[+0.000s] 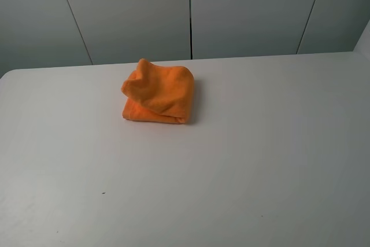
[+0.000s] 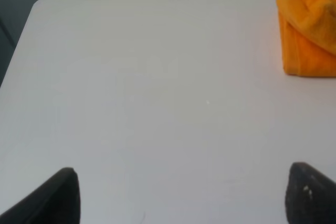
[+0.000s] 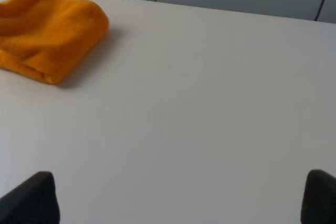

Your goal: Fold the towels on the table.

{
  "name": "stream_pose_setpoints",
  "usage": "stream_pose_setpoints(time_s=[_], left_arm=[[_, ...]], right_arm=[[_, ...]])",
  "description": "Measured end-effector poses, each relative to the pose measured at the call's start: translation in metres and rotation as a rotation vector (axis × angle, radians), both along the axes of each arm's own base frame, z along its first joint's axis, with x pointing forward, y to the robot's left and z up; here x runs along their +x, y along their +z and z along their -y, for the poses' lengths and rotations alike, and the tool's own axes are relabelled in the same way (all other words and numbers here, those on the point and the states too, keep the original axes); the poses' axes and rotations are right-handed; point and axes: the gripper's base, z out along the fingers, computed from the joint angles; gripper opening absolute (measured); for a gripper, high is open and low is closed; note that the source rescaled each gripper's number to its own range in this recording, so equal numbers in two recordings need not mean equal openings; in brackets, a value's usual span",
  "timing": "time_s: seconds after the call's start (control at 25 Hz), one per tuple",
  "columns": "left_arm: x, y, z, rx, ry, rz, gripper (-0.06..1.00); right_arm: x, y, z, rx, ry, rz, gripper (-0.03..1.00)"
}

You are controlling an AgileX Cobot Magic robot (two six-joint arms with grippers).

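The orange towel (image 1: 159, 92) lies folded into a small thick bundle on the white table (image 1: 243, 143), towards the far side and left of the middle, with one corner bunched up on top. It also shows in the left wrist view (image 2: 308, 30) and in the right wrist view (image 3: 47, 30). No label shows. My left gripper (image 2: 181, 195) is open and empty above bare table, well apart from the towel. My right gripper (image 3: 181, 198) is open and empty too, also well apart from it. Neither gripper shows in the exterior high view.
Grey wall panels (image 1: 191, 10) stand behind the table's far edge. The table's rounded far left corner (image 2: 39, 3) shows in the left wrist view. A small dark speck (image 1: 103, 193) lies on the table near the front left.
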Motion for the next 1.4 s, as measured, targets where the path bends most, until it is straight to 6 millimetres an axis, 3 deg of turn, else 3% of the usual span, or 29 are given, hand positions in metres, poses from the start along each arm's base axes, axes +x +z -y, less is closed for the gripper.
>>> stream_pose_setpoints(time_s=[0.4, 1.4], left_arm=[[0.0002, 0.0003, 0.0015, -0.038, 0.002, 0.006, 1.00], [0.0034, -0.0031, 0.0015, -0.041, 0.002, 0.009, 1.00]], right_arm=[[-0.0004, 0.0000, -0.0007, -0.013, -0.270, 0.004, 1.00], [-0.0005, 0.0000, -0.0008, -0.013, -0.274, 0.004, 1.00]])
